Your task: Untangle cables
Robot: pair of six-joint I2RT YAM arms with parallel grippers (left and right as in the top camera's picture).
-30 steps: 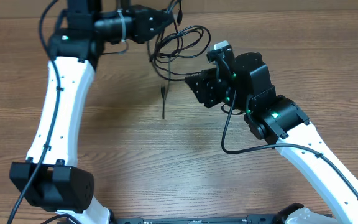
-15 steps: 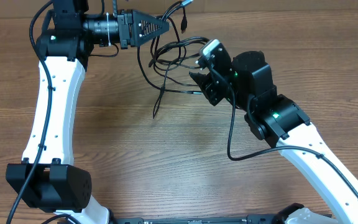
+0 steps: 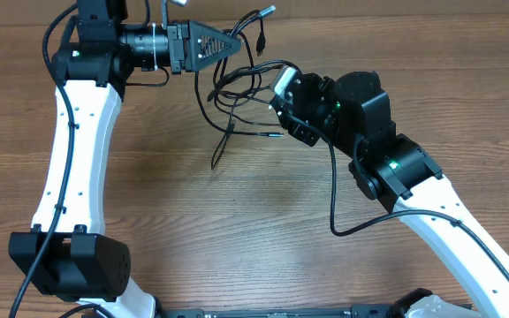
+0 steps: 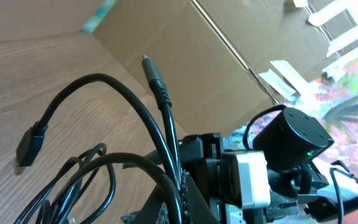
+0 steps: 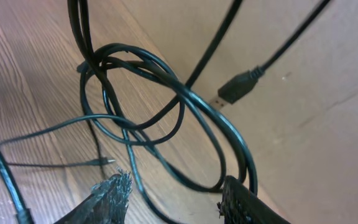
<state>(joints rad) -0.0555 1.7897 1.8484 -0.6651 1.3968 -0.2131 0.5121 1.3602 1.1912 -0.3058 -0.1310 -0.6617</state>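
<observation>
The cables [image 3: 241, 84] are a tangle of thin black loops at the back of the table. My left gripper [image 3: 235, 44] is shut on the cables and holds several strands up; in the left wrist view they run up out of the left gripper [image 4: 182, 199], with a flat plug [image 4: 27, 146] and a silver-tipped plug [image 4: 150, 66] at loose ends. My right gripper [image 3: 278, 104] stands open at the right edge of the tangle. In the right wrist view the cable loops [image 5: 166, 112] hang just beyond the right gripper [image 5: 176, 199], and one strand crosses the gap untouched.
A cardboard wall [image 5: 303, 124] stands right behind the tangle. One strand hangs down to the wooden table [image 3: 148, 203] at its free end [image 3: 215, 163]. A thin silver-tipped jack [image 3: 270, 134] hangs in the air below the right gripper. The right arm's own wire [image 3: 334, 203] loops beside it.
The left gripper turned with the cables, dragging the dangling strand left. The right gripper moved up and left, closer to the tangle.
</observation>
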